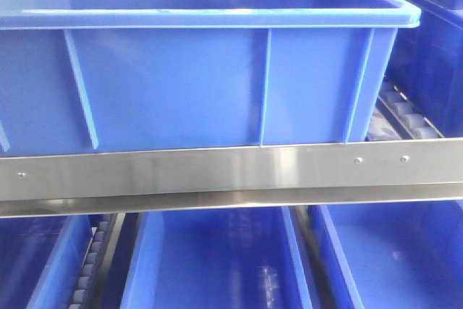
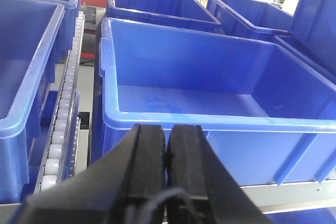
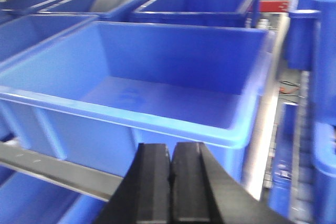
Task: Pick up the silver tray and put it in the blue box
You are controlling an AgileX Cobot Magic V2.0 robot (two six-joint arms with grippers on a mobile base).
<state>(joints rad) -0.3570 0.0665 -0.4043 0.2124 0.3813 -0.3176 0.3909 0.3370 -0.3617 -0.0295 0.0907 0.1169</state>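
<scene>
Front-facing view: a steel rail [image 1: 231, 171] crosses below the blue box [image 1: 181, 85], with narrower blue bins [image 1: 217, 258] beneath. Wrist views: roller track [image 2: 65, 114] flanks the box, whose floor shows bare. Left gripper [image 2: 168, 150] and right gripper [image 3: 170, 169], jaws pressed together empty, sit just before its near wall.

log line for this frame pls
left gripper: shut, empty | right gripper: shut, empty | large deep blue plastic crate: empty | tray: in a blue box behind the large one
</scene>
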